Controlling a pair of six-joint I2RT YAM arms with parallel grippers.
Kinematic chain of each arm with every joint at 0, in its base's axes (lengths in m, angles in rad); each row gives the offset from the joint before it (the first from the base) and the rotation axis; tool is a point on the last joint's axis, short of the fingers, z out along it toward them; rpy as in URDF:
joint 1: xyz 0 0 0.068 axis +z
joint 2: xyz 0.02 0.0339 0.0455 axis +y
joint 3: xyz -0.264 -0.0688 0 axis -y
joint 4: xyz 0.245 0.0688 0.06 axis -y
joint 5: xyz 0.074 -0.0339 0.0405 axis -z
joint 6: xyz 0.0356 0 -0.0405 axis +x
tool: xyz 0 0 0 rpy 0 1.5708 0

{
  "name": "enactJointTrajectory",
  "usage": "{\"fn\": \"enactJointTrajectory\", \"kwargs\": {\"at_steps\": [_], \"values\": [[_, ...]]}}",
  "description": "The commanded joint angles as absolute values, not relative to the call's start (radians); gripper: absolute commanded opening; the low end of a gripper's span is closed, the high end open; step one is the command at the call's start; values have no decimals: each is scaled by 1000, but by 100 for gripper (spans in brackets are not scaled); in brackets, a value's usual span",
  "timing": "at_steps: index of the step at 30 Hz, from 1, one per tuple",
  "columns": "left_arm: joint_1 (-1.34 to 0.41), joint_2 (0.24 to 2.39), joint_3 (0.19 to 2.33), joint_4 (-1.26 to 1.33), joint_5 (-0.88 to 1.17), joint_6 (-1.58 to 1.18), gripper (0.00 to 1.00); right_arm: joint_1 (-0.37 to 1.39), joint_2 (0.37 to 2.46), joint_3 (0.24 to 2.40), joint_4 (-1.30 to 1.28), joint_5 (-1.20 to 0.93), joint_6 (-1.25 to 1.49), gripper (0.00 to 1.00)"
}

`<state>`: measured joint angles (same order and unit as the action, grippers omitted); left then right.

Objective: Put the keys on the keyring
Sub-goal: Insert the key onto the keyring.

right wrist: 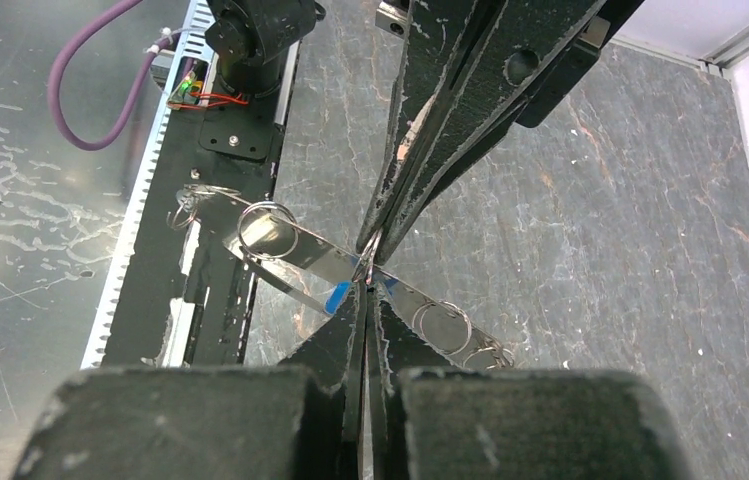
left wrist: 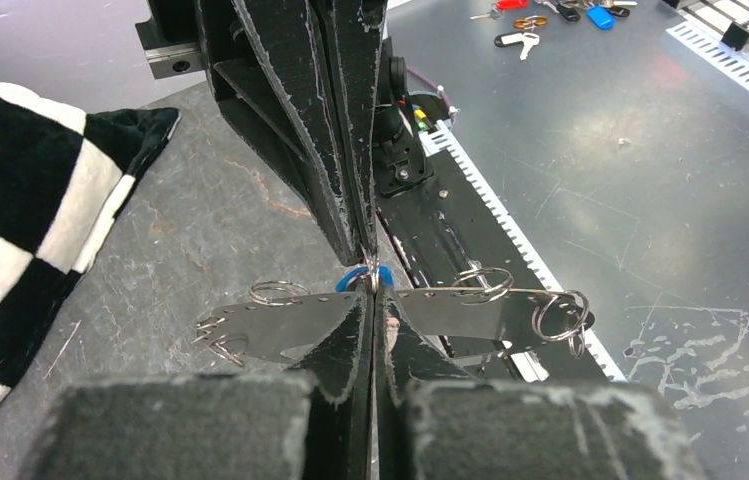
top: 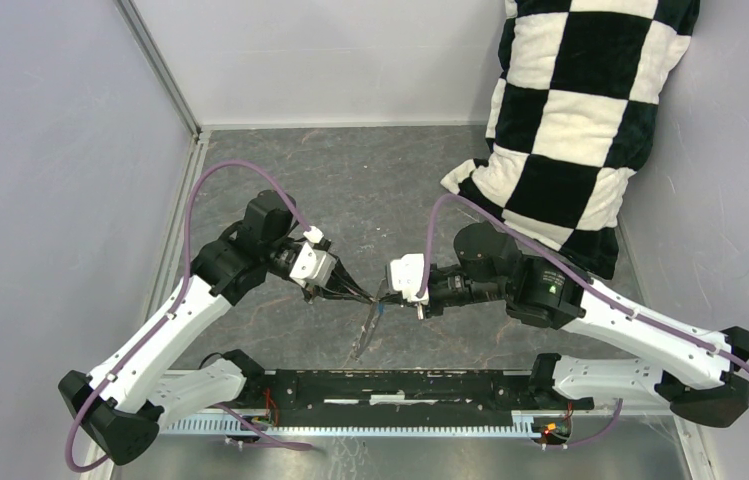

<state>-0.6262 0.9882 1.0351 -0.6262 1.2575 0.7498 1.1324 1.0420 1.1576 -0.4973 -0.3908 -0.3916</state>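
The keyring (top: 367,332) is a flat grey metal strip with holes that carries several small wire rings; it hangs below the point where my two grippers meet tip to tip. In the left wrist view the strip (left wrist: 280,325) runs across behind my shut left gripper (left wrist: 372,293). A small ring stands edge-on between that gripper and the right gripper's tips. A blue key head (left wrist: 353,279) shows just behind the ring. In the right wrist view the strip (right wrist: 300,250) slants behind my shut right gripper (right wrist: 366,287), with the blue key (right wrist: 338,297) beside its tip. How the key sits on the ring is hidden.
A black-and-white checkered pillow (top: 570,130) leans in the back right corner. The black rail (top: 410,385) with the arm bases lies at the near edge. Several loose keys (left wrist: 550,18) lie on the metal surface beyond that rail. Grey walls close in the left and right sides.
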Motion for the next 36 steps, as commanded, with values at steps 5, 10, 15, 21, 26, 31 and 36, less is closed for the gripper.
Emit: {"fn": "enactJointTrajectory", "kwargs": {"at_steps": [5,10,15,21,26,31,36], "values": [[-637,980,1058,-581,1217,678,2,1137,999,1203,-408,-445,-432,1],[-637,983,1063,-578,1213,668,2,1137,988,1199,-442,-430,-451,1],[-637,982,1063,-578,1216,669,2,1137,992,1207,-447,-415,-456,1],[-637,973,1063,-578,1243,678,2,1137,1015,1227,-455,-411,-466,1],[-637,964,1059,-577,1264,679,2,1137,1014,1219,-463,-374,-476,1],[-637,962,1062,-577,1281,680,2,1137,1000,1212,-493,-312,-506,1],[-637,964,1072,-578,1311,677,2,1138,976,1177,-508,-301,-515,1]]}}
